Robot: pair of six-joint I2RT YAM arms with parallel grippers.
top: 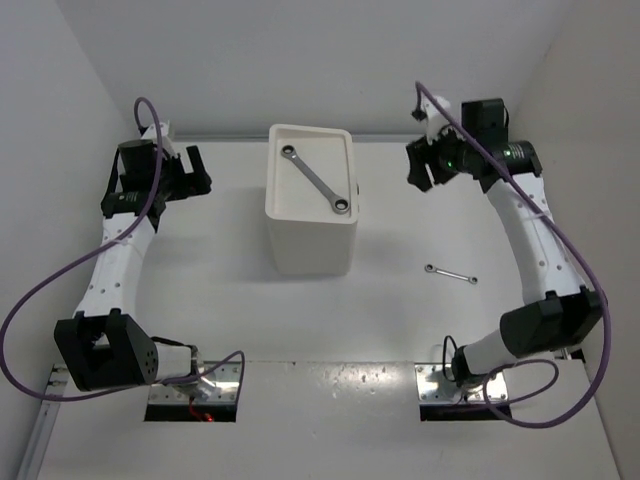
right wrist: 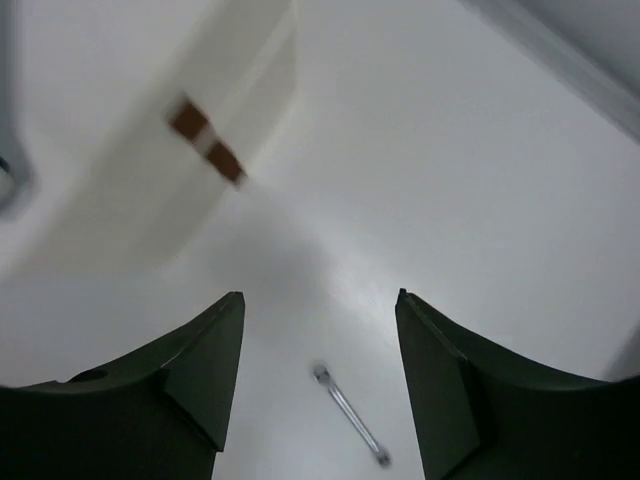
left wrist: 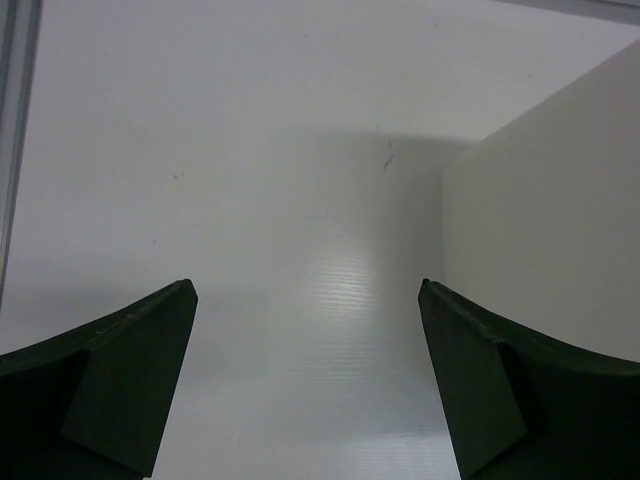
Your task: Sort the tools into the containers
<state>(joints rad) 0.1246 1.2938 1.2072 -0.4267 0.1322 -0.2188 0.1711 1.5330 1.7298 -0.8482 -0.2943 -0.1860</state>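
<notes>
The tall white box [top: 310, 235], smooth plastic with rounded corners, is standing upright near the middle of the matte white table [top: 200, 290]. Its shallow rimmed top tray [top: 275, 170] is holding the larger wrench [top: 318, 180], a slim flat silver bar with a ring end. That wrench is lying diagonally, one end toward the far left corner of the tray and the ring end toward the near right corner. The smaller wrench [top: 450, 272], thin shiny metal with a small head at each end, is lying flat on the table to the right of the box and well apart from it. It is also showing in the right wrist view, low in frame, in the gap between the fingers. The left gripper [top: 203, 168] is hovering to the left of the box, pointing toward it. Its dark, matte, wedge-shaped fingers [left wrist: 130, 380] are standing wide apart with only bare tabletop between them. The right gripper [top: 413, 167] is hovering to the right of the box near the far edge. Its jaws are also spread wide and gripping nothing. In the right wrist view the box is blurred, with two small brown patches showing on its side. Glossy purple cables [top: 40, 300] are looping along both white arms.
</notes>
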